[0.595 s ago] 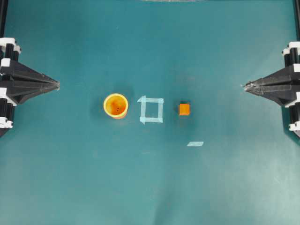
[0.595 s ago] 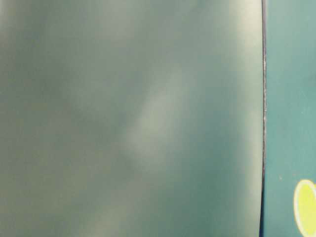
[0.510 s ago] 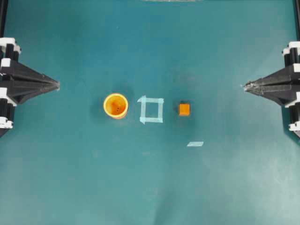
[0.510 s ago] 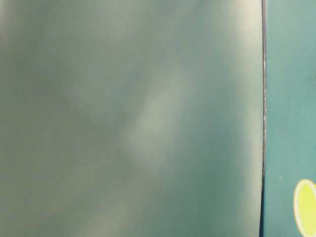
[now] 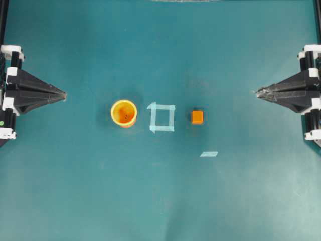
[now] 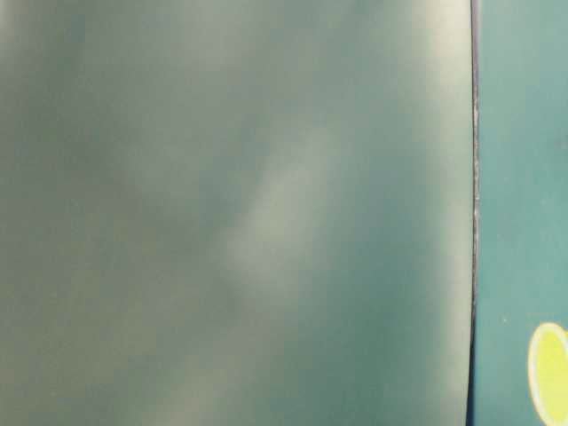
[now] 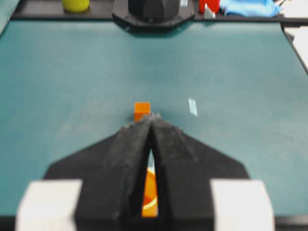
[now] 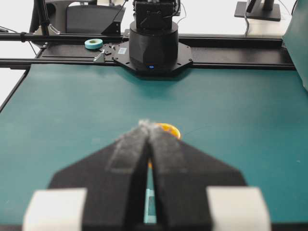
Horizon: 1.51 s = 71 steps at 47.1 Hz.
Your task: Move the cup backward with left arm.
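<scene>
My left gripper, fingers together, has shifted slightly toward the cup; the approach is starting, no contact yet.

This is a robotics lab bench. A teal mat is covering the table, and a tape square and a tape strip are marking positions near its centre. In the right wrist view, a black arm base is sitting on a black rail at 12 o'clock, with a tape roll lying at 11 o'clock and a monitor stand standing at 1 o'clock.
</scene>
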{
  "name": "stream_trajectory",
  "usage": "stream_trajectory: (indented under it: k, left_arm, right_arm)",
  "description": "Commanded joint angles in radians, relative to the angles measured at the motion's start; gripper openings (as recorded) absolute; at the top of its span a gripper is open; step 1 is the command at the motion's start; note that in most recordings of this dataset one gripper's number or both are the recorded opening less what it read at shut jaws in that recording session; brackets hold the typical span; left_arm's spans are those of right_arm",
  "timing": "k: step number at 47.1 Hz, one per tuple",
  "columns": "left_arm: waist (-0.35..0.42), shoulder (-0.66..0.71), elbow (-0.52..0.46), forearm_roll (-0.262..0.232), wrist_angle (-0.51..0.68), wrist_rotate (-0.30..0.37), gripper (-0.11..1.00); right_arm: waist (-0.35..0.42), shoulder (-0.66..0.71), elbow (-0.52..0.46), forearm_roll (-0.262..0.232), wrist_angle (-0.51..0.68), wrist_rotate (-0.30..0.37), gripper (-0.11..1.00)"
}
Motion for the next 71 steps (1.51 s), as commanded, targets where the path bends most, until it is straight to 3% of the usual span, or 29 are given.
stream_trajectory:
  k: [1,11,23,25,34,51,62,71]
  left_arm:
    - [-0.003,0.009,-0.009,0.000,0.009,0.000,0.00]
    - [-0.005,0.009,-0.009,0.000,0.020,0.000,0.06]
    - [0.005,0.009,-0.011,0.000,0.020,-0.014,0.54]
    - [0.009,0.009,-0.011,0.000,0.018,-0.015,0.57]
    - [0.028,0.029,-0.008,0.000,0.018,-0.018,0.59]
    - [0.028,0.236,-0.023,0.000,0.020,-0.017,0.84]
    - [0.040,0.393,-0.051,0.003,-0.002,0.011,0.84]
    - [0.051,0.505,-0.040,0.006,-0.101,0.023,0.84]
  right_arm:
    - [-0.003,0.005,-0.029,0.000,-0.011,-0.002,0.00]
    - [-0.003,0.005,-0.029,0.000,-0.011,-0.002,0.00]
    - [-0.003,0.005,-0.029,0.000,-0.011,0.000,0.00]
    - [-0.003,0.003,-0.029,0.000,-0.012,0.000,0.00]
    - [-0.003,0.005,-0.029,0.000,-0.012,-0.002,0.00]
    - [-0.003,0.003,-0.031,0.000,-0.012,0.000,0.00]
    - [-0.003,0.002,-0.032,0.000,-0.012,0.002,0.00]
    - [-0.003,0.002,-0.035,0.002,-0.012,0.003,0.00]
